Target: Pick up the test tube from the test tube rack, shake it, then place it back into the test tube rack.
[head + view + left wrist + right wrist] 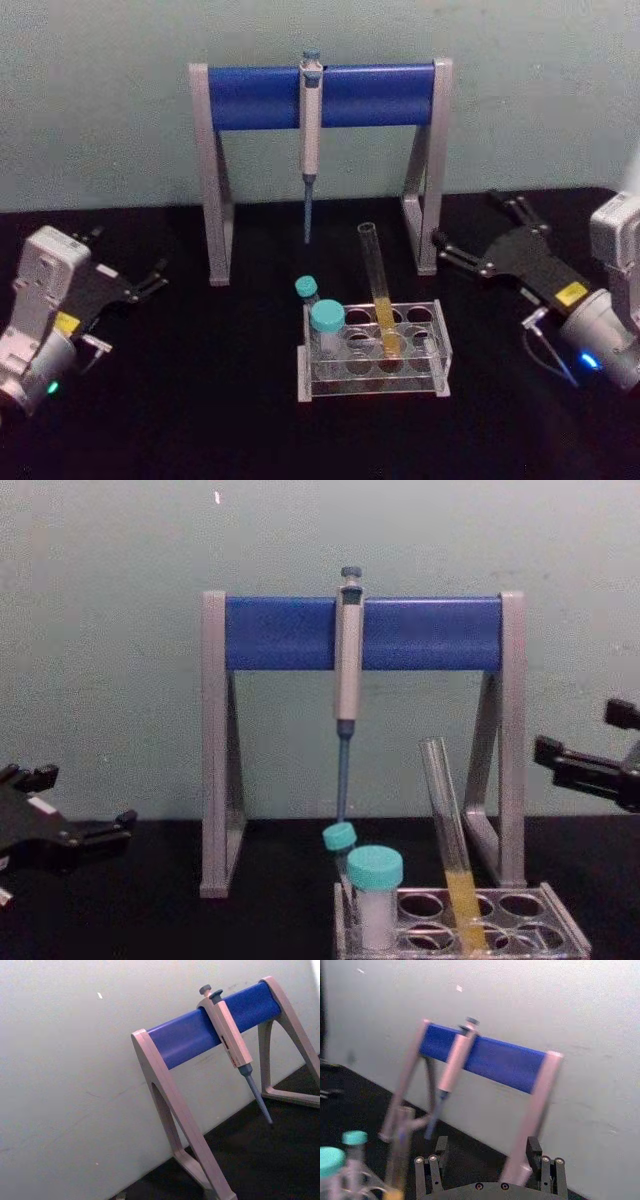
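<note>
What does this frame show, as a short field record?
tube: long clear glass test tube with yellow-orange liquid, leaning in the rack, ungripped
rack: low clear plastic test tube rack on black table
rack's left end: two teal-capped vials
behind: grey-blue pipette hanging on grey-and-blue stand
left gripper: open, off to the left
right gripper: open, off to the right

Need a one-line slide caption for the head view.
Test tube leaning in the test tube rack, pipette stand behind; left end effector and right end effector open either side.
</note>
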### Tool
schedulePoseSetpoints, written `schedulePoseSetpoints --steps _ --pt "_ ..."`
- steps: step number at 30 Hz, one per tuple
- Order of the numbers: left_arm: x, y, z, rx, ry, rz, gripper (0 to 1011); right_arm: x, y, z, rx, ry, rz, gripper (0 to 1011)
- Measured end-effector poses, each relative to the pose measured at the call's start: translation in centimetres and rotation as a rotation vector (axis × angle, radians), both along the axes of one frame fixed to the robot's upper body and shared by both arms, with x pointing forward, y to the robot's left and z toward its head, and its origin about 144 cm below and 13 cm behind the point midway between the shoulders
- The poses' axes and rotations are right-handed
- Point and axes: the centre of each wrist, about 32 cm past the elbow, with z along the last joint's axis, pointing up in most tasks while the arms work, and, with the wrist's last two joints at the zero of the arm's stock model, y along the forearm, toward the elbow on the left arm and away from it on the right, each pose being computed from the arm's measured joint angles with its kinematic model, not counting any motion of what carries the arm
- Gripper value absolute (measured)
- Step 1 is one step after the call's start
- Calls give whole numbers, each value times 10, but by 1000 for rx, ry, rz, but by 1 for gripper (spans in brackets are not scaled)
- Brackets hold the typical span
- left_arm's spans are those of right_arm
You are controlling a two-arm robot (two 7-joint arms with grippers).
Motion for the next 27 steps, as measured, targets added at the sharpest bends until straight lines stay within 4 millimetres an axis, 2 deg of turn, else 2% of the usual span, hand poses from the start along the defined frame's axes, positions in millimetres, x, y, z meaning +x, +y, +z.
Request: schedulePoseSetpoints --steps 15,27 --pt "0 0 0 0 0 0 1001 12 24 1 60 114 231 1000" --pt "0 0 0 0 0 0 1001 19 34 1 42 207 260 1000"
